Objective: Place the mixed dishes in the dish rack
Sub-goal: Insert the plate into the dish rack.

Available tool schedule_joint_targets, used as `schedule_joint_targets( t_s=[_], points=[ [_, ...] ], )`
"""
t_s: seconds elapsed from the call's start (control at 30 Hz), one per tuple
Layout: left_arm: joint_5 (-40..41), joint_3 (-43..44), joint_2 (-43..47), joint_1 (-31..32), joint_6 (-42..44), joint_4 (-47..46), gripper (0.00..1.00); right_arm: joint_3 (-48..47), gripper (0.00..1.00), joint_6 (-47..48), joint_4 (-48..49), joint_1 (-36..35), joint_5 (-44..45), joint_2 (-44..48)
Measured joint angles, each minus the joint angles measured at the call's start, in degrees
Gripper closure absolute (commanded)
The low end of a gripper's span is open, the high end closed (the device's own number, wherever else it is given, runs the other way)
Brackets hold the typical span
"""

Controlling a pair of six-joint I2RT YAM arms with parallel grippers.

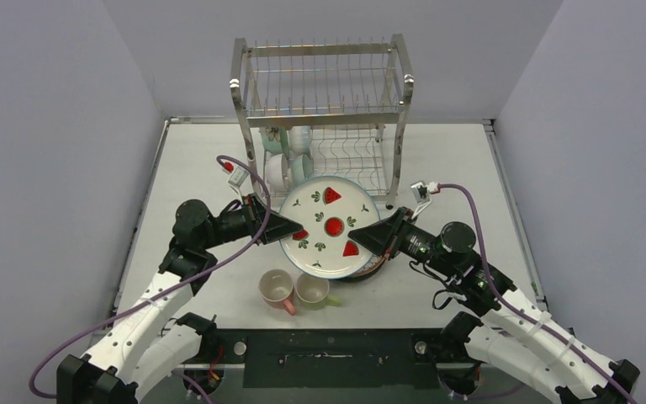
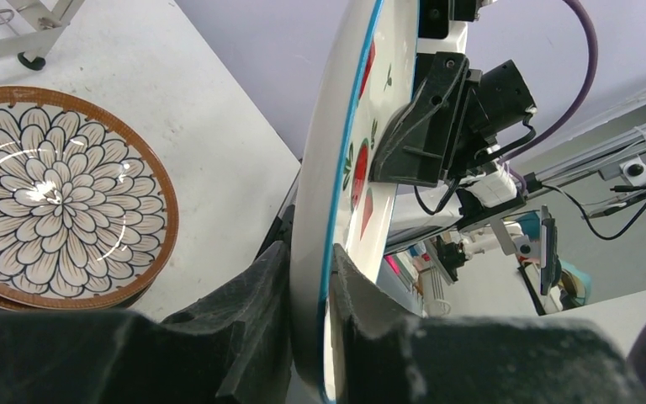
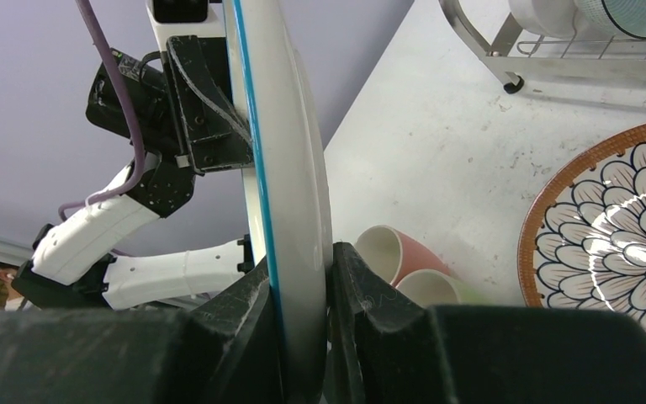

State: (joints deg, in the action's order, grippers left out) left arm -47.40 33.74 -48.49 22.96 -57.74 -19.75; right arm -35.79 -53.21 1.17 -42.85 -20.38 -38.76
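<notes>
The fruit-patterned plate point(image 1: 330, 227) hangs above the counter point(image 1: 193, 168), just in front of the dish rack point(image 1: 324, 84). The left claw point(image 1: 293, 229) pinches its left rim and the right claw point(image 1: 368, 238) pinches the opposite rim; each wrist view shows fingers pressed on either face of the edge. Beneath it lies the petal-pattern plate point(image 2: 59, 198), with the pink mug point(image 1: 276, 289) and green mug point(image 1: 313, 290) nearby on the counter. The step looks like a two-arm carry or a handover toward the rack. To do it well, the arms should move together so neither twists the rim, then tip the plate upright and steer its edge into a free slot, clear of the bowls point(image 1: 300, 150) on the lower tier.
</notes>
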Motion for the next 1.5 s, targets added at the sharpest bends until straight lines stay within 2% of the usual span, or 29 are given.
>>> schedule_joint_targets(
  t_s=[0.13,0.23,0.33,0.4,0.47,0.77,0.9,1.0,1.2,1.5],
  points=[
    [0.2,0.8,0.0,0.1,0.2,0.8,0.47,-1.7,1.00,1.6,-4.1,-0.3,0.5,0.0],
    [0.7,2.7,0.2,0.2,1.6,3.3,0.36,-3.6,1.00,3.1,-8.1,-0.4,1.4,0.0],
    [1.5,5.4,0.8,0.2,4.2,7.9,0.26,-6.1,1.00,4.8,-11.5,-0.4,2.2,-0.3],
    [2.6,7.6,1.4,0.2,6.6,12.0,0.12,-8.0,1.00,5.7,-13.4,-0.4,3.0,-0.7],
    [4.1,10.2,2.1,0.2,9.8,17.2,0.03,-10.3,1.00,6.9,-15.5,-0.4,4.0,-1.6],
    [15.4,24.1,3.9,0.2,24.7,40.9,0.03,-24.9,1.00,13.2,-27.7,-0.4,13.7,-7.5],
    [20.4,28.2,5.0,0.2,30.2,47.3,0.03,-34.1,1.00,15.7,-32.2,-0.4,19.3,-11.5],
    [23.5,28.4,6.8,0.2,33.8,51.3,0.03,-40.5,1.00,16.9,-34.5,-0.4,23.1,-14.3],
    [26.3,27.1,8.4,0.2,37.4,53.6,0.03,-51.2,1.00,17.9,-36.0,-0.4,30.8,-20.0],
    [28.6,20.5,9.5,0.2,40.2,55.0,0.03,-60.0,1.00,18.0,-34.8,-0.4,39.6,-28.1]
  ],
)
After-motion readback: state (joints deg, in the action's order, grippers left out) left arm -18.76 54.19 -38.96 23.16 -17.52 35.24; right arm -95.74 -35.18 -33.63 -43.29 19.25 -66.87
